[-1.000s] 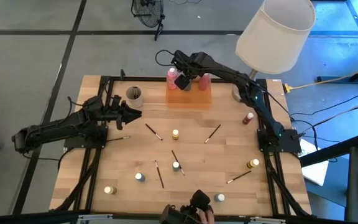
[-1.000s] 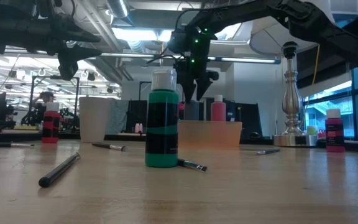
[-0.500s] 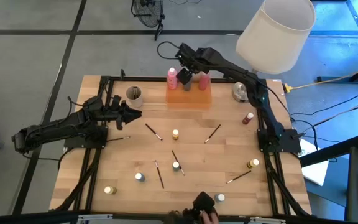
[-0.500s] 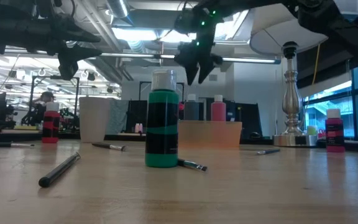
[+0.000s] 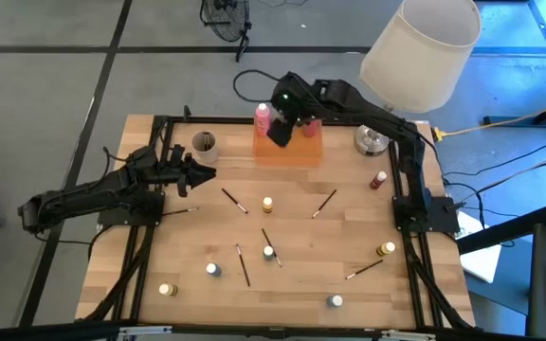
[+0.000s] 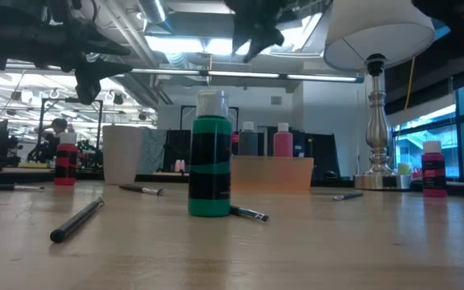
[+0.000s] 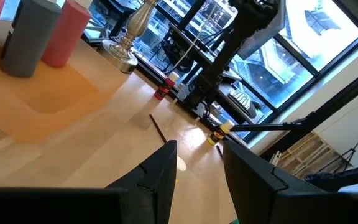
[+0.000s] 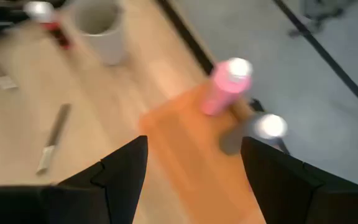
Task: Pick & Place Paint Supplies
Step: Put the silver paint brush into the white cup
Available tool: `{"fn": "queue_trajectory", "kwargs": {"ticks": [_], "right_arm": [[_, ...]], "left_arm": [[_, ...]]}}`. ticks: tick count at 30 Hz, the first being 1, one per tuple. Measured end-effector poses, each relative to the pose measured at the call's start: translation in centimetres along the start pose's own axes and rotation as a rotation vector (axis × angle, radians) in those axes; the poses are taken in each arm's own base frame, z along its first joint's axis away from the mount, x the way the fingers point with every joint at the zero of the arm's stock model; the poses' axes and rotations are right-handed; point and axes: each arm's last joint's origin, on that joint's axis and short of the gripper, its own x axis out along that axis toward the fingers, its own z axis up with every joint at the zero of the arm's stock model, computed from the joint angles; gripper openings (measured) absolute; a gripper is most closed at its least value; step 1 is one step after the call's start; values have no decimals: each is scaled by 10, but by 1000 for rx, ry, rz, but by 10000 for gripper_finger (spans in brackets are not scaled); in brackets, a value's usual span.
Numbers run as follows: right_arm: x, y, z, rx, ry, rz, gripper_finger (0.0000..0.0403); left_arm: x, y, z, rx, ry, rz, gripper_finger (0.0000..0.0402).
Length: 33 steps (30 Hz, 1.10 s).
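The orange tray [image 5: 288, 144] at the table's far edge holds a pink bottle [image 5: 263, 116], a grey bottle [image 8: 260, 129] and a second pink bottle [image 6: 283, 140], all upright on their bases. My right gripper [image 5: 278, 131] hangs open high above the tray, slanting down, with nothing between its fingers [image 8: 194, 149]. My left gripper [image 5: 207, 173] waits level at the table's left, open and empty [image 7: 197, 146]. Small pots [image 5: 267, 204] [image 5: 269, 252] [image 5: 378, 179] and thin dark brushes [image 5: 233, 200] [image 5: 324, 203] rest on the wood.
A beige cup [image 5: 204, 145] stands left of the tray. A lamp's base [image 5: 368, 140] stands at the far right, its white shade [image 5: 423, 52] above it. More pots [image 5: 167, 289] [image 5: 336, 301] [image 5: 387, 249] and brushes [image 5: 365, 269] lie toward the near edge. A green bottle [image 6: 210, 161] is close to the low camera.
My right gripper has risen from just above the bottles in the tray to high over it, tipping less steeply downward, its fingers open throughout. The bottles have stayed upright in the tray.
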Motion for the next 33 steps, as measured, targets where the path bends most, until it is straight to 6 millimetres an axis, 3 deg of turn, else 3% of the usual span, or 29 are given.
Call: {"fn": "queue_trajectory", "kwargs": {"ticks": [11,19,28,33], "right_arm": [[-14,38,-13,-90,48,83,261],[-16,45,-16,-79,61,90,261],[-18,52,-22,12,112,84,261],[-21,64,-25,84,115,98,261]], "left_arm": [[0,-8,5,-186,-64,-65,130],[1,-16,6,-49,-161,-43,151],[-2,-41,9,88,-225,-273,195],[-2,-45,3,115,-106,-386,202]]}}
